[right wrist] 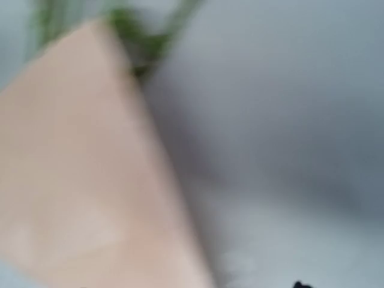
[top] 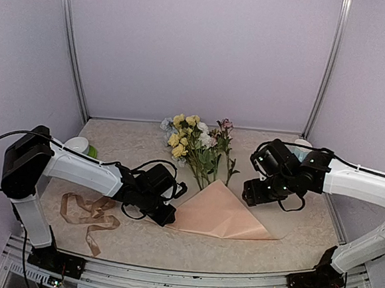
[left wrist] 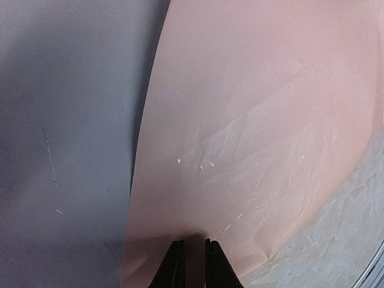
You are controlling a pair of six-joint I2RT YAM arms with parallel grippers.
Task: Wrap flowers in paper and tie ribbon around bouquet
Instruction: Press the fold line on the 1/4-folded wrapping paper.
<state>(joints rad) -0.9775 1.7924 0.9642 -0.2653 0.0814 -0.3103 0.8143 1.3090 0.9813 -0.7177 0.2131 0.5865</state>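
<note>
Your left gripper point(left wrist: 193, 259) has its two fingers almost together, pinching the left corner of the paper point(left wrist: 252, 120). The right gripper point(top: 249, 192) hangs just off the sheet's upper right slope; its wrist view is blurred, but it stands mostly open. The lower stems of the flowers point(top: 194, 143) vanish under the paper's top point. You have one sheet, one bunch and one ribbon point(top: 90, 214), which lies well apart at lower left. The table point(top: 298, 236) stretches from the paper's right tip to the right rim

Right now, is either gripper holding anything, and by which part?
The left gripper pinches the paper by its left corner. The right gripper holds nothing, though its own view is blurred.
</note>
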